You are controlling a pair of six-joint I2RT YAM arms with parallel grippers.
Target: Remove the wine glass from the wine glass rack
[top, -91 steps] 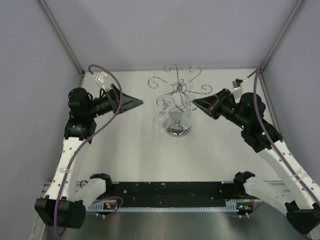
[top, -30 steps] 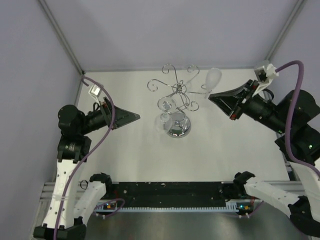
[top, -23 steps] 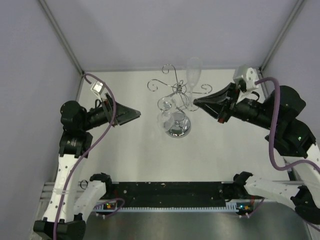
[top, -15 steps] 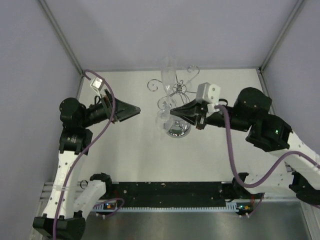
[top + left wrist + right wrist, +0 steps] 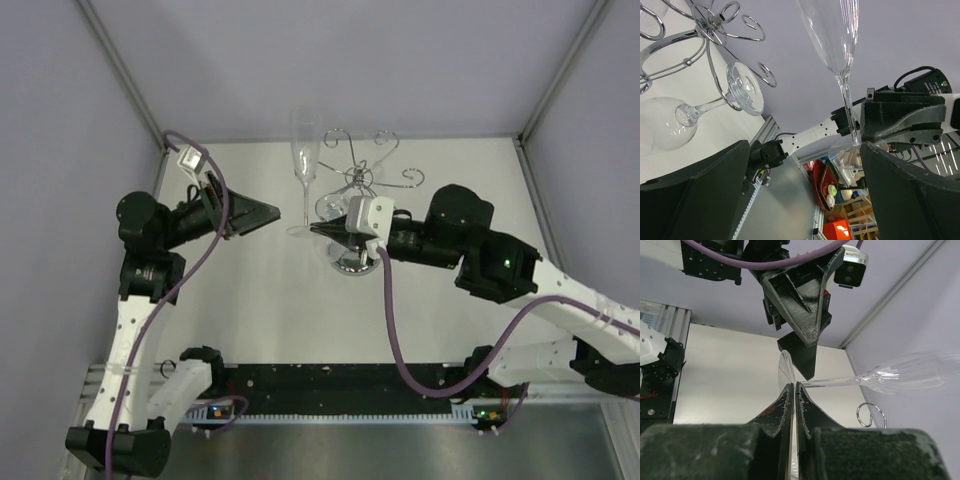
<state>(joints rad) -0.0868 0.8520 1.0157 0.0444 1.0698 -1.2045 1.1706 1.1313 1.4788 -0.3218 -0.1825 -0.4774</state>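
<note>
My right gripper (image 5: 315, 228) (image 5: 793, 386) is shut on the flat foot of a tall clear flute glass (image 5: 303, 160) and holds it upright, left of the rack. In the right wrist view the flute's stem and bowl (image 5: 910, 372) stick out to the right. The chrome wine glass rack (image 5: 360, 180) (image 5: 710, 20) stands at the table's middle back. A small round-bowled wine glass (image 5: 328, 240) (image 5: 665, 130) still hangs from one of its arms. My left gripper (image 5: 270, 213) (image 5: 800, 200) is open and empty, pointing at the flute (image 5: 832, 35), whose foot is close to its right finger.
The rack's round mirrored base (image 5: 357, 262) sits under my right wrist. One curled rack arm (image 5: 871, 415) shows beside the right fingers. Grey walls close in the back and both sides. A black rail (image 5: 340, 380) runs along the near edge.
My right arm has swung the flute from the rack's right side across to its left, in front of my left gripper. The left gripper has shifted slightly up and stayed open.
</note>
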